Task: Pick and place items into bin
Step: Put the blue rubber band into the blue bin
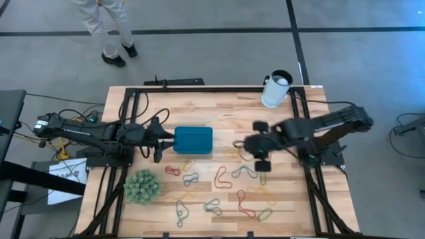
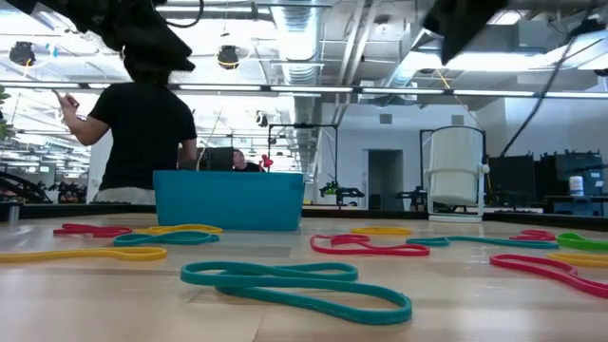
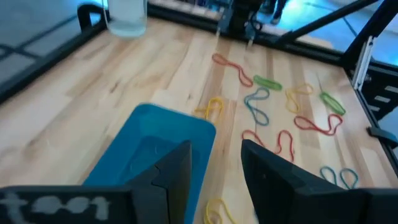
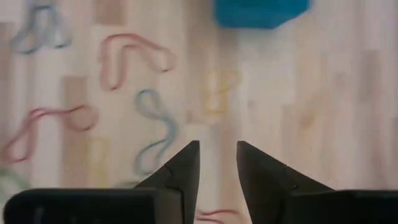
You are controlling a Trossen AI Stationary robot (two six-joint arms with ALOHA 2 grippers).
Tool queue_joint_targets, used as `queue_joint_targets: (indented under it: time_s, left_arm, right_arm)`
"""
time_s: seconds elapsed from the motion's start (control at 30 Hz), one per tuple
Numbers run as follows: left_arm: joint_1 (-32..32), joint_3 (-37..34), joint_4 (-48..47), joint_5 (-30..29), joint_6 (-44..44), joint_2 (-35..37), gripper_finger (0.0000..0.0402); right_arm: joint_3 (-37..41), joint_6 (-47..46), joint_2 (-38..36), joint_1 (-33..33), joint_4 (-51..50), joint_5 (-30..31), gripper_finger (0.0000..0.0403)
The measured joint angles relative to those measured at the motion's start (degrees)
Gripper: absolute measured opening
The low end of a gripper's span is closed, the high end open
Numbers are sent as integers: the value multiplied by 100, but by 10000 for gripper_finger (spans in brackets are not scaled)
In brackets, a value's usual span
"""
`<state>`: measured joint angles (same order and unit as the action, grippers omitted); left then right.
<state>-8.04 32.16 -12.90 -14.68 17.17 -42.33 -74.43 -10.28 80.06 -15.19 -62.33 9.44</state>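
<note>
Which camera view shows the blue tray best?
The high view: the whole blue tray shows from above, beside the left end effector. The low view shows one wall; both wrist views cut it off.

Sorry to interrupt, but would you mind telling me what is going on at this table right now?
Two robot arms are sorting rubber loops into a blue bin. Neither holds anything yet. The left hand hovers at the bin's edge, fingers apart. The right hand hangs open over the loops scattered on the table. The bin looks empty. A green spiky ball and a white cup sit aside, and a person stands beyond the table.
</note>
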Motion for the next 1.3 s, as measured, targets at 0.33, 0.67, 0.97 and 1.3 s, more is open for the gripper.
queue_joint_targets:
  time_s: [0.33, 0.67, 0.97, 1.3]
  left_arm:
    - [-542, 0, 169, -683, -23, -1, 130]
    - [-681, -2, 170, -854, -26, -4, 130]
    - [-681, -2, 115, -857, -180, -5, 130]
    - [-683, -2, -54, -845, -307, -4, 130]
  right_arm:
    - [3270, -1159, -1036, -468, 3514, 288, 102]
    - [3853, -2182, 325, -795, 4726, 355, 102]
    - [3545, -2230, 1300, -734, 4806, 501, 102]
    - [3556, -2326, 1435, -694, 5023, 526, 82]
